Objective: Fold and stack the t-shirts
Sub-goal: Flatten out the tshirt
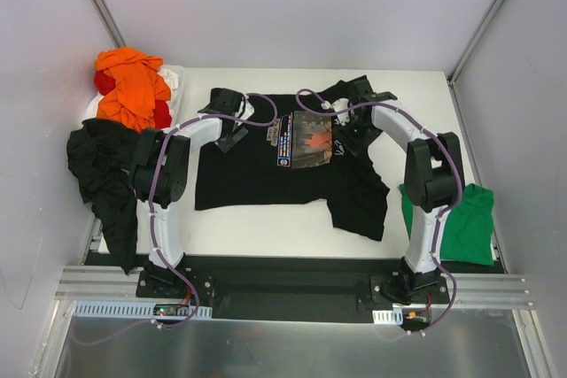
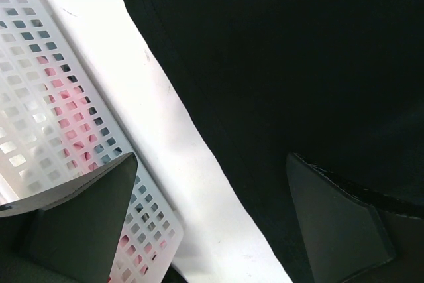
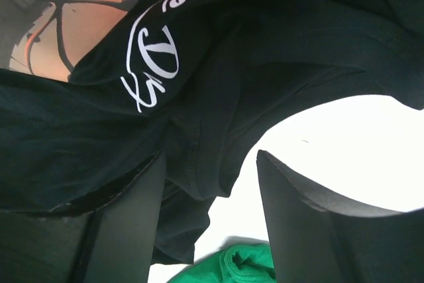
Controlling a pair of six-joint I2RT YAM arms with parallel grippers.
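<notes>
The right gripper (image 3: 211, 164) has its jaws partly apart, with a loose fold at the edge of the printed black shirt (image 1: 266, 174) hanging between them. The cloth lies against one finger (image 3: 126, 230). Bare table (image 1: 266, 227) shows between the cloth and the other finger, so nothing is pinched. Just past the jaws, the cloth carries white script (image 3: 152, 64) and the orange edge of the chest print (image 1: 306, 141).

The left gripper (image 2: 212, 164) has its jaws wide apart and empty. It hovers over the shirt's left edge, with one finger (image 2: 338, 223) above black cloth and the other above the table, next to the white basket (image 2: 40, 97).

The printed shirt lies spread out in the middle of the table. Its right side is rumpled, and the two grippers are at its far corners.

An orange shirt (image 1: 133, 86) and a red shirt (image 1: 162, 115) are heaped in the basket at the far left corner. A second black shirt (image 1: 102, 174) is draped over the basket's near side and hangs off the table's left edge. A green shirt (image 1: 465, 227) lies at the right edge of the table, beside the right arm.
</notes>
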